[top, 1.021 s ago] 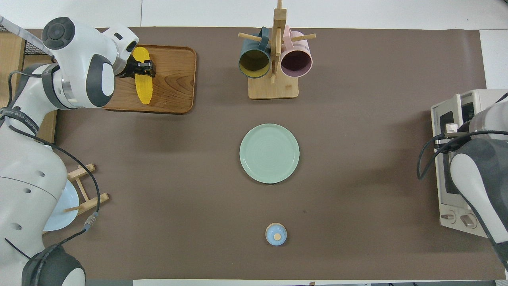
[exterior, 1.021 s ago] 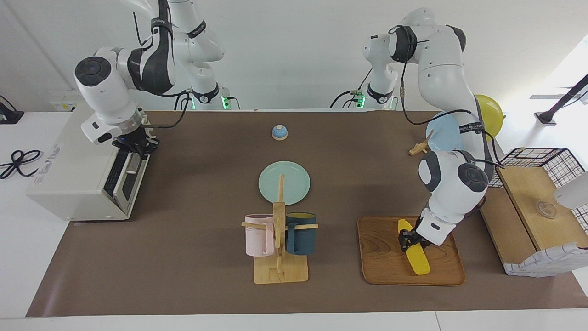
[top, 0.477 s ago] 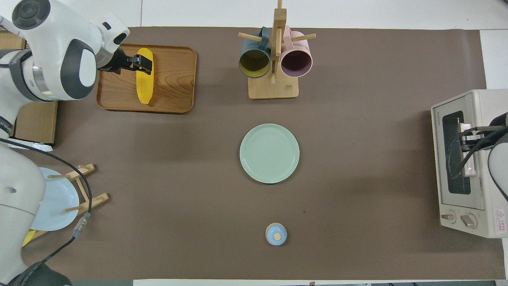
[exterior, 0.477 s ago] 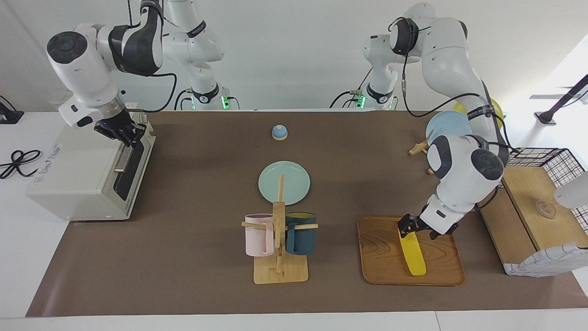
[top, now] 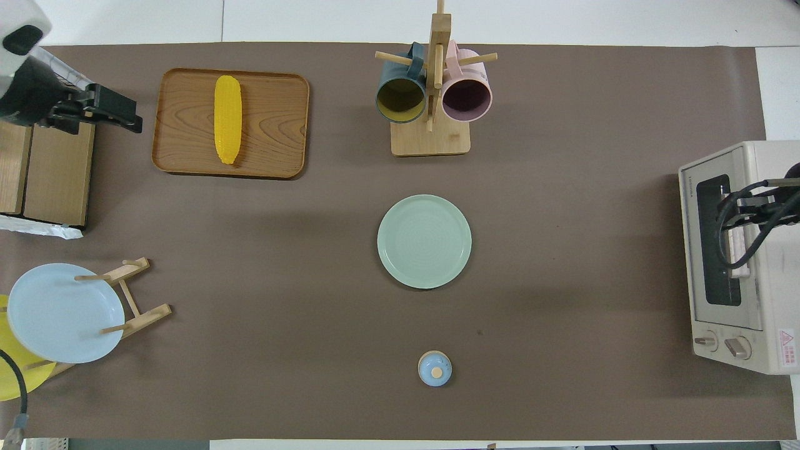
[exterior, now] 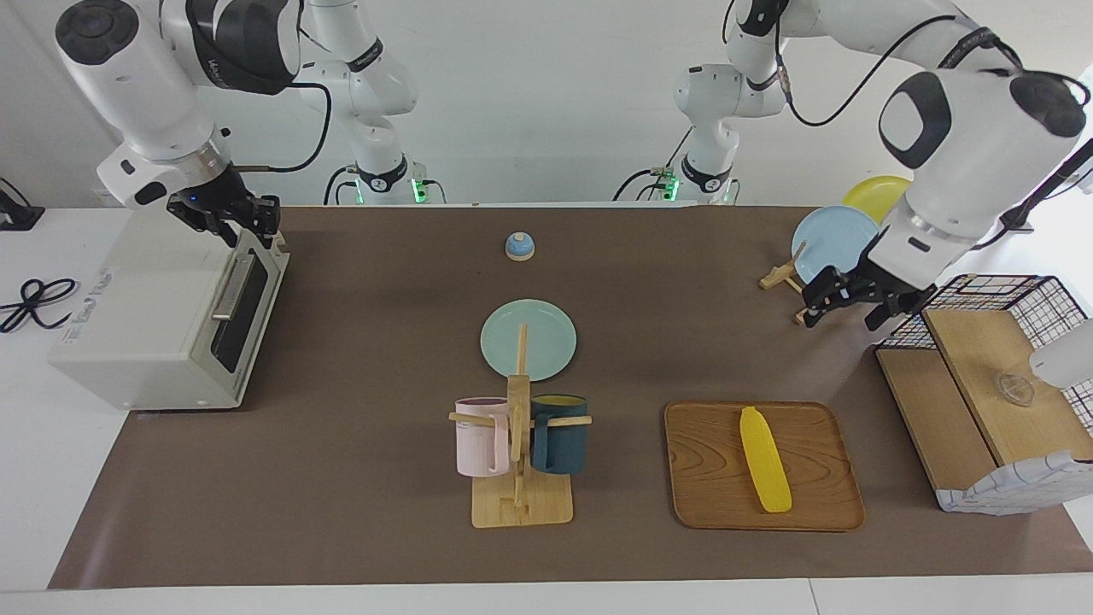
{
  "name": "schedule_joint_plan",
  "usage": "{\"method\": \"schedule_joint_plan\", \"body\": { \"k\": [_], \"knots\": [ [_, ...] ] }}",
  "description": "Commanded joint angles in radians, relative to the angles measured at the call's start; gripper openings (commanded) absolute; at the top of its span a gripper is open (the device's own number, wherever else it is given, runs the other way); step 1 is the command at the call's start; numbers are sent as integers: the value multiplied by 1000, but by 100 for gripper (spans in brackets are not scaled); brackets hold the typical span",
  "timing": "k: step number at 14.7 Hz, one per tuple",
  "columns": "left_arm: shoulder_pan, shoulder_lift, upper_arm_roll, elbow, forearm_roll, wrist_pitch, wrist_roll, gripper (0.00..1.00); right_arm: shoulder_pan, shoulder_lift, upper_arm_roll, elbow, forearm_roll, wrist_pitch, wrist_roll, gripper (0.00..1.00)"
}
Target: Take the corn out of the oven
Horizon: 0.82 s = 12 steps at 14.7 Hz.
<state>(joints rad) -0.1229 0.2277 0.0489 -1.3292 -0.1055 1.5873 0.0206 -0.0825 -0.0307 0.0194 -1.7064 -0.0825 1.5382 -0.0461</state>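
The yellow corn (exterior: 765, 459) (top: 227, 118) lies lengthwise on a wooden tray (exterior: 709, 495) (top: 275, 125), with nothing touching it. My left gripper (exterior: 841, 313) (top: 128, 115) hangs open and empty in the air, over the mat between the tray and the wire-framed shelf box. The cream-white oven (exterior: 128, 325) (top: 772, 281) stands at the right arm's end of the table, its dark glass door shut. My right gripper (exterior: 248, 224) (top: 744, 209) hovers just above the top edge of that door, fingers apart and holding nothing.
A mug tree (exterior: 519, 444) with a pink and a dark blue mug stands beside the tray. A green plate (exterior: 528, 339) lies mid-table, and a small blue bell (exterior: 519, 246) nearer the robots. A plate rack (exterior: 824, 243) and the wire-framed shelf box (exterior: 990, 376) are at the left arm's end.
The left gripper opened, left the corn on the tray and rose toward the shelf box. The right gripper swung the oven door shut, then opened and lifted off it.
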Motion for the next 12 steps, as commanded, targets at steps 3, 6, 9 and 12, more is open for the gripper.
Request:
{"method": "schedule_joint_plan", "body": {
  "k": [3, 6, 9, 12],
  "knots": [
    [2, -178, 14, -62, 79, -218, 7, 100, 70, 23, -28, 69, 32, -55, -34, 100],
    [5, -273, 12, -143, 99, -250, 13, 100, 150, 18, -124, 71, 30, -55, -34, 100],
    [9, -338, 11, -263, 99, -193, 12, 100, 159, 15, -127, 74, 23, -58, -32, 100],
    [9, -415, 9, -424, 99, -63, 10, 100, 156, 17, -127, 74, 23, -55, -32, 100]
  ]
}}
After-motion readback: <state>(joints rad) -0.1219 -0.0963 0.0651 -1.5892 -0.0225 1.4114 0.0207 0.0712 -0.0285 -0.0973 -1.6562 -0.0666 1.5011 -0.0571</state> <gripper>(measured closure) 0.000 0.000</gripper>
